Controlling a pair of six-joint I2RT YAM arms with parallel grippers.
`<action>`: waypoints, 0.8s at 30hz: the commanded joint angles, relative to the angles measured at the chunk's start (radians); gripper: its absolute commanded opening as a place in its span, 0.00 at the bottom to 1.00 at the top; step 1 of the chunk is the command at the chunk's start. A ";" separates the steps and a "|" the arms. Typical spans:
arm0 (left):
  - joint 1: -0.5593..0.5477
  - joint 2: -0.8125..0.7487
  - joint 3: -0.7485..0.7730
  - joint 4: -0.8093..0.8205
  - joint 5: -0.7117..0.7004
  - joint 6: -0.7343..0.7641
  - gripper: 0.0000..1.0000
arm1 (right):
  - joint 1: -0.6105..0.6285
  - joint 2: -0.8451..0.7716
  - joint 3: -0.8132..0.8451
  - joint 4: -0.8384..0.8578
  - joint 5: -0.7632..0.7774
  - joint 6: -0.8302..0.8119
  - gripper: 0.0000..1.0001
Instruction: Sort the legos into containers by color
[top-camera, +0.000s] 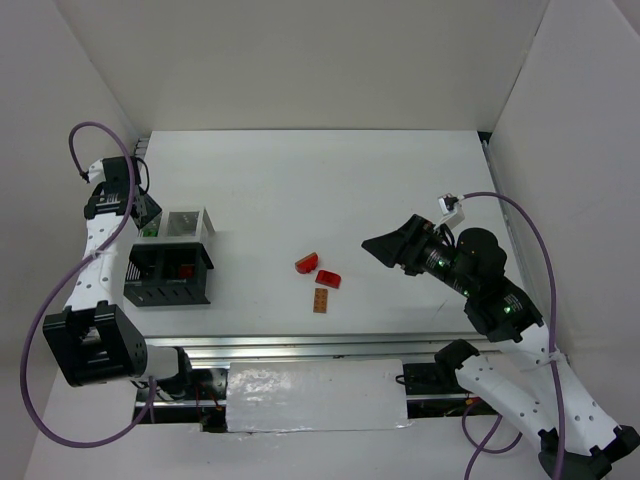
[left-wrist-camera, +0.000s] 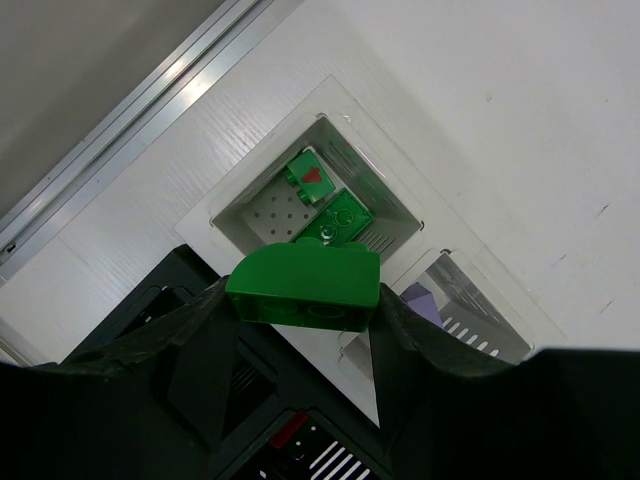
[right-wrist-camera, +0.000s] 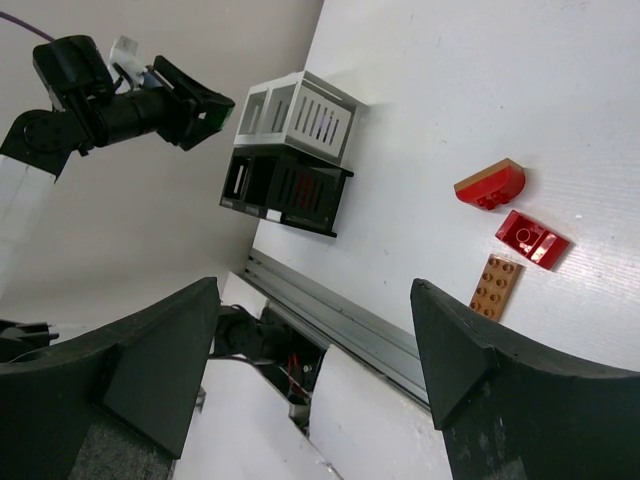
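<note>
My left gripper (left-wrist-camera: 305, 294) is shut on a green lego (left-wrist-camera: 300, 268) and holds it above a white bin (left-wrist-camera: 268, 212) that holds two green legos (left-wrist-camera: 308, 178). The neighbouring white bin (left-wrist-camera: 480, 322) holds a lavender lego (left-wrist-camera: 420, 300). A red lego (left-wrist-camera: 284, 430) lies in a black bin below. In the top view the left gripper (top-camera: 148, 215) hovers at the bin cluster (top-camera: 170, 258). Two red legos (top-camera: 306, 263) (top-camera: 328, 279) and an orange-brown one (top-camera: 320, 300) lie mid-table. My right gripper (top-camera: 385, 248) is open and empty, right of them, and also shows in its wrist view (right-wrist-camera: 313, 290).
The bins stand at the table's left, close to the left wall. An aluminium rail (top-camera: 300, 345) runs along the near edge. White walls enclose the table on three sides. The right wrist view shows the loose legos (right-wrist-camera: 497, 286) and the bins (right-wrist-camera: 295, 115).
</note>
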 joint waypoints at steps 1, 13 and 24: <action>0.006 -0.025 -0.005 0.029 0.000 0.024 0.00 | -0.003 0.004 -0.010 0.032 -0.008 -0.018 0.84; 0.006 -0.025 -0.012 0.030 0.000 0.023 0.00 | -0.001 0.008 -0.014 0.037 -0.017 -0.021 0.84; 0.006 0.012 -0.016 0.037 0.029 0.034 0.00 | -0.003 -0.003 -0.028 0.049 -0.036 -0.025 0.84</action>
